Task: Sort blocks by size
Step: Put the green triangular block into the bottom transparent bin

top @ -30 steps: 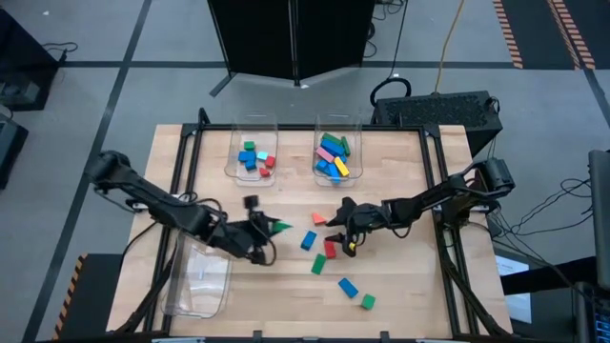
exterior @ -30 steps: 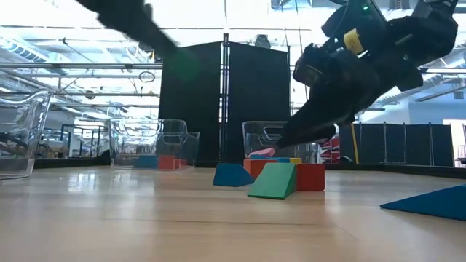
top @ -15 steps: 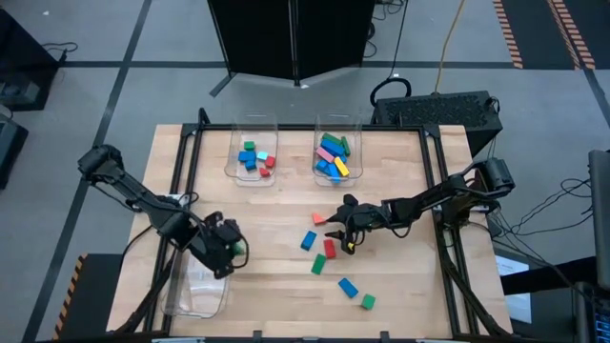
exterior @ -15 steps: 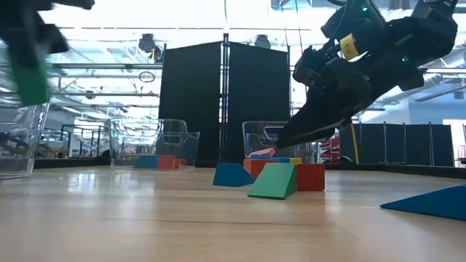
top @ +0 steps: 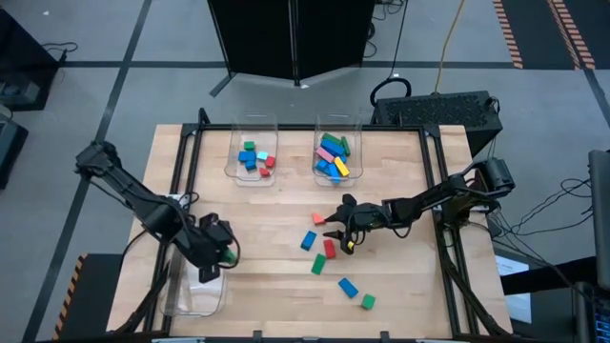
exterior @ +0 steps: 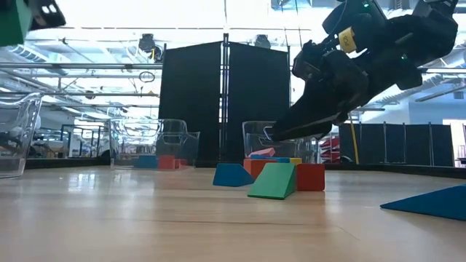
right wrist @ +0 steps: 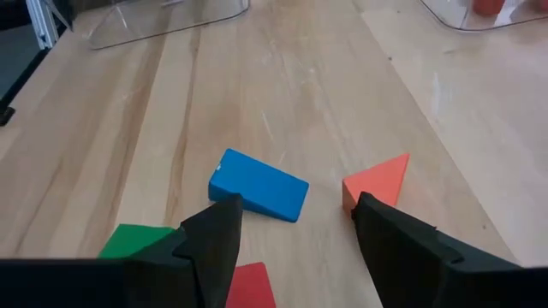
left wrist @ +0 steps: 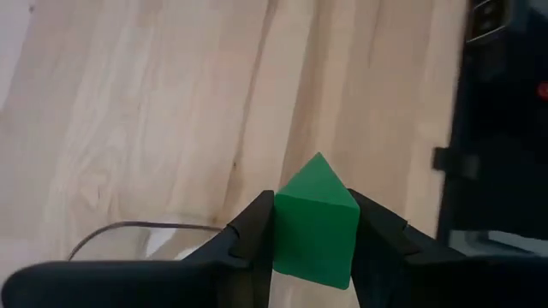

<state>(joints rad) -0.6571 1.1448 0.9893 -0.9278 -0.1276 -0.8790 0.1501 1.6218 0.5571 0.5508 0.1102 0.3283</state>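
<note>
**Green block held over the near-left bin**

The left gripper (left wrist: 315,248) has its jaws closed on a green block (left wrist: 315,224), gripping it by two opposite faces. The block is matte, sharp-edged and plain, and one corner points forward past the fingertips. From above, the left gripper (top: 217,250) sits over the rim of the clear bin (top: 195,286) at the near-left corner of the surface (top: 400,295), and only a sliver of green shows.

The right gripper (top: 341,229) hangs just above the loose blocks mid-surface, jaws part open and holding nothing. Its wrist view looks between the fingers at a blue block (right wrist: 259,197) lying flat, an orange block (right wrist: 377,181) beside it, and parts of a green one (right wrist: 137,241) and a red one (right wrist: 250,287) nearer the camera.

The high view alone shows the layout: two far bins, the left bin (top: 254,157) with short blocks and the right bin (top: 334,157) with longer ones in pink, blue, green and yellow. Two more blocks, blue (top: 348,287) and green (top: 368,302), lie apart toward the near edge.

The low view alone shows height: the right gripper (exterior: 271,134) is tilted down, clear of the surface, above the red (exterior: 310,177), green (exterior: 273,181) and blue (exterior: 231,175) blocks clustered there.

Bare wood lies open between the two arms and along the near edge; the black frame rails border both sides.
</note>
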